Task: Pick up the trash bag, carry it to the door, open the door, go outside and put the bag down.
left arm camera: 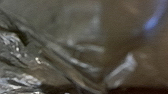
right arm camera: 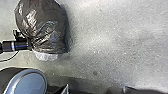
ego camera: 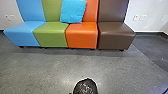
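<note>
Head view: see trash bag [ego camera: 85, 87] at 6 o'clock, coloured seats [ego camera: 81, 37] around 12. Right wrist view: see left pincer [right arm camera: 30, 43] clamped on bag's gathered plastic. Can't tell right pincer's state.

The trash bag [left arm camera: 15, 65] shows close up, its plastic crinkled and shiny, with slanting folds and blurred highlights

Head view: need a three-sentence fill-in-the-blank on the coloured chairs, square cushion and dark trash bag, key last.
The square bright-blue cushion leans on the green backrest and the ____ one. The smooth brown chair is farthest to the view's ____. The shiny dark plastic bag shows at the view's ____ edge.
Missing: orange; right; bottom.
</note>
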